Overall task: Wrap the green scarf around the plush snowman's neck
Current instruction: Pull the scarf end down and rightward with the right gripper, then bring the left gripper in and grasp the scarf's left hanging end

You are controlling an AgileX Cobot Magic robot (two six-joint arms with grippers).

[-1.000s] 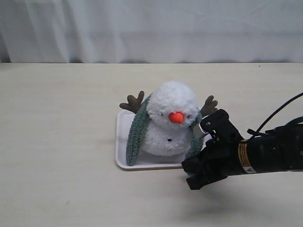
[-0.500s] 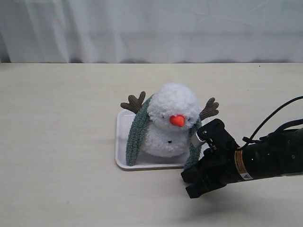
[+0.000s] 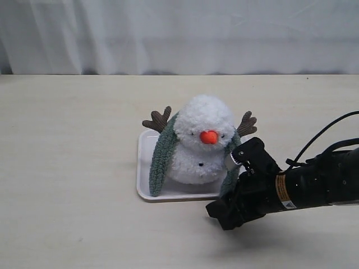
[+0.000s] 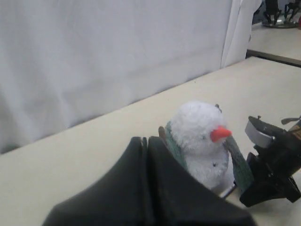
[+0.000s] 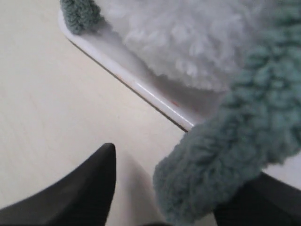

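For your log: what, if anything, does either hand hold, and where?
Nothing: the right hand stands open around the green scarf's end; the left hand is shut, empty.

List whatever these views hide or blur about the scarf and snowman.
- Exterior view: the green scarf's lower end on the right lies behind the right gripper.
- Left wrist view: the left gripper covers the plush snowman's base.
- Right wrist view: its head is cut off by the frame edge.
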